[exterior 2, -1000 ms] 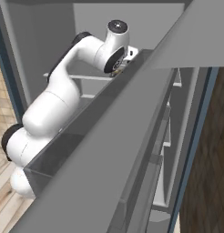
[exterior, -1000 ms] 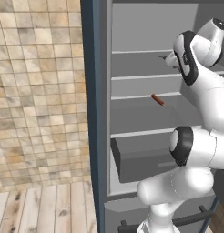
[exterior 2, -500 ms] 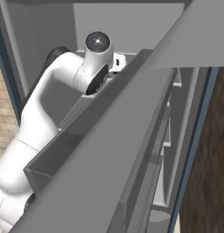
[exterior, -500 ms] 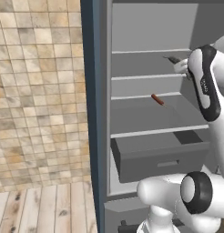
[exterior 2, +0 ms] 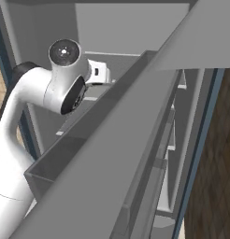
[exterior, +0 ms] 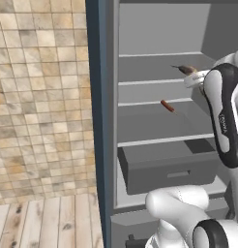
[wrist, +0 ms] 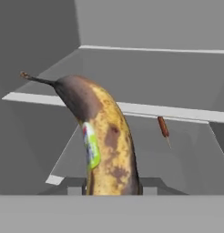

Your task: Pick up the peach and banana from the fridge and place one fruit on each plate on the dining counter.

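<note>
Inside the fridge [exterior: 155, 43], the banana [wrist: 104, 141] rises from between the gripper's closed-in jaws, clamped at its lower end, stem pointing up and left. Beyond it, a small red-brown stick [wrist: 163, 128] lies on a far shelf [wrist: 177, 111].

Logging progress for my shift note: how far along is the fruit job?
Done: the fridge stands open. In hand: the gripper is shut on the banana, with its dark stem end out over a shelf. Left: carry it out to a plate, then fetch the peach; no fruit can be seen plated.
</note>
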You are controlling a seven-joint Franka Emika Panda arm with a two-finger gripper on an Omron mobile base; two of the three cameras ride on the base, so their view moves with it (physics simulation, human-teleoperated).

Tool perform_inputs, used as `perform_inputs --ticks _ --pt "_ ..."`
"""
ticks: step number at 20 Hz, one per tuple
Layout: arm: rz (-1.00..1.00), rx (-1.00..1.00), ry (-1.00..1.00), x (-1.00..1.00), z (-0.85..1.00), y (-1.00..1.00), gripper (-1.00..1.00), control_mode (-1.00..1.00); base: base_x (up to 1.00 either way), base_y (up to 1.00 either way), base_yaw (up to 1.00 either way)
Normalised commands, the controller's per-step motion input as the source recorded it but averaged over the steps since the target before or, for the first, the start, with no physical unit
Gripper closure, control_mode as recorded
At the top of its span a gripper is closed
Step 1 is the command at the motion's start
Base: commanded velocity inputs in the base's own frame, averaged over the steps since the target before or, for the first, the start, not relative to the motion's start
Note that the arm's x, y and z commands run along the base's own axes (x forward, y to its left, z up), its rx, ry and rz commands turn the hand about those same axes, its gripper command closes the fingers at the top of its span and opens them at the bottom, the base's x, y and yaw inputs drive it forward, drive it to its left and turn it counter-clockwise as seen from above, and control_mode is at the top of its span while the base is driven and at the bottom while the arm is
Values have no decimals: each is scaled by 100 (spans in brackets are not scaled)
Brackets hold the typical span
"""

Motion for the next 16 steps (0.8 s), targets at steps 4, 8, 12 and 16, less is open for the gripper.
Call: perform_inputs --ticks 4,8,12,16 --pt "0 0 0 -62 2 35 100 -100 0 0 0" --pt "0 0 -2 -64 -10 14 100 -100 0 0 0" --pt "-1 0 -14 -78 -5 0 100 -100 0 0 0" --pt "-2 0 -8 -75 0 0 100 -100 0 0 0"
